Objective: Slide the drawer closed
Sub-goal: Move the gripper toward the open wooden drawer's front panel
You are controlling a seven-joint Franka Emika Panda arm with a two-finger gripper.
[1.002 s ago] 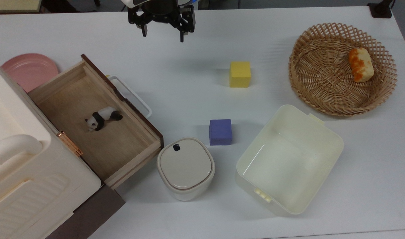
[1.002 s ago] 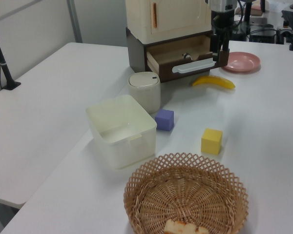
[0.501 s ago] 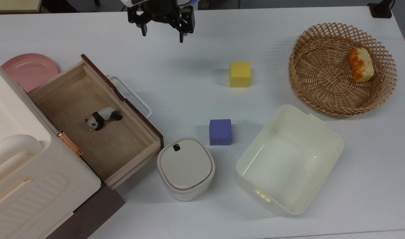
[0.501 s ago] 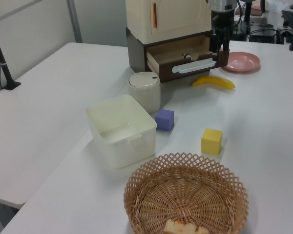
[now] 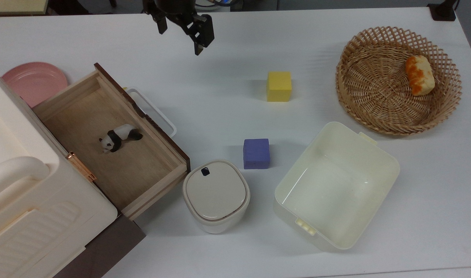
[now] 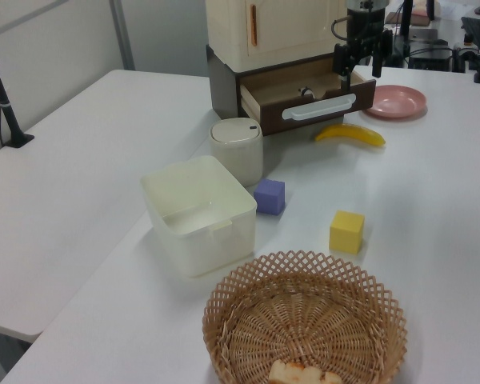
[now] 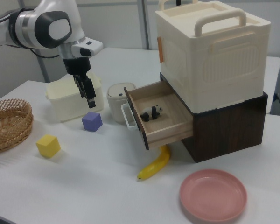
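- Drawer (image 5: 115, 143) stands pulled far out of the cabinet (image 7: 214, 60) at the top view's left. Its dark front panel and white handle (image 5: 152, 112) face the open bench (image 5: 227, 239), and a small panda figure (image 5: 117, 138) lies inside.
- Round lidded pot (image 5: 216, 195) sits just beside the drawer's near corner. The pale tub (image 5: 335, 185) and purple block (image 5: 256, 153) are farther to the top view's right, clear of the drawer's path.
- Doing the step well likely means bringing the jaws down in front of the dark panel near its middle, then pushing straight along the drawer's slide. An off-centre push could skew it on its runners.
- Gripper (image 5: 179, 36) hangs above the bench at the top view's far edge, well apart from the handle. The jaws are spread and hold nothing.
- Banana (image 7: 155, 164) lies under the drawer front in the right view; a low approach should avoid it.
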